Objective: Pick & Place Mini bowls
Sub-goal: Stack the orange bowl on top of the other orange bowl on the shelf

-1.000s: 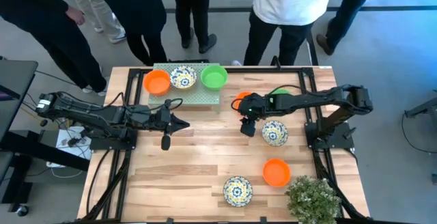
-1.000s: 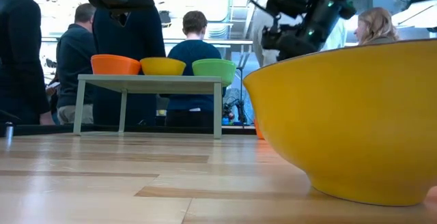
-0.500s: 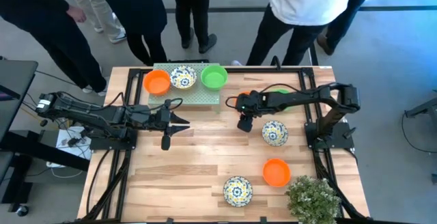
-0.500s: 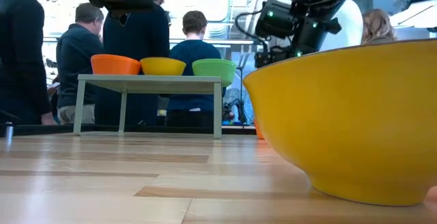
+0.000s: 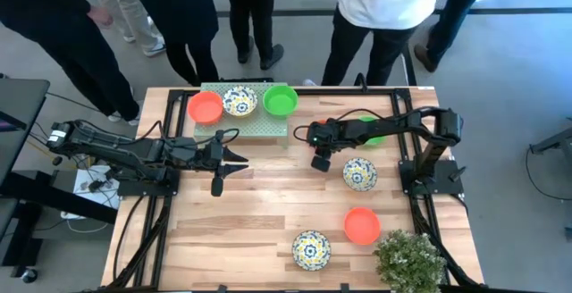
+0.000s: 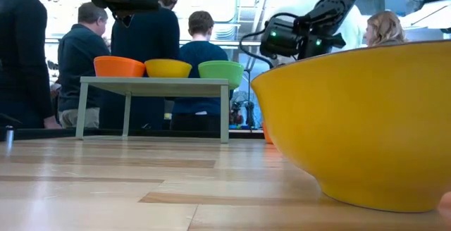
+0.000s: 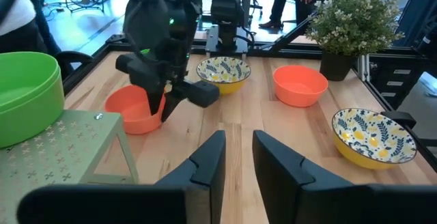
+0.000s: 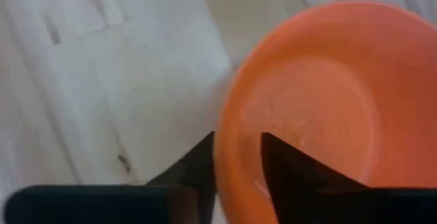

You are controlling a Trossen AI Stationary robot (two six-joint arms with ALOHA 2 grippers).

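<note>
An orange-red mini bowl (image 7: pixel 133 111) sits on the table just right of the green stand (image 5: pixel 241 119); it fills the right wrist view (image 8: pixel 307 101). My right gripper (image 7: pixel 164 108) is over its rim, open by a narrow gap, one finger outside the bowl and one inside. My left gripper (image 7: pixel 237 162) waits at mid-left (image 5: pixel 239 160), slightly open and empty. On the stand rest an orange-red (image 5: pixel 206 107), a floral (image 5: pixel 239 102) and a green bowl (image 5: pixel 281 101). My right gripper's fingers (image 8: pixel 205 166) point down from above and stand on either side of the orange-red bowl's rim (image 8: pixel 222 142), on the side toward the table's front edge. The bowl rests on the table. I cannot tell whether the fingers touch the rim.
On the table stand a floral bowl (image 5: pixel 359 173), an orange-red bowl (image 5: pixel 362 225), a floral bowl near the front edge (image 5: pixel 311 249) and a green bowl behind the right arm (image 5: pixel 374 129). A potted plant (image 5: pixel 409 259) is at front right. People stand beyond the far edge.
My right gripper has moved down to the rim of the orange-red bowl by the stand.
</note>
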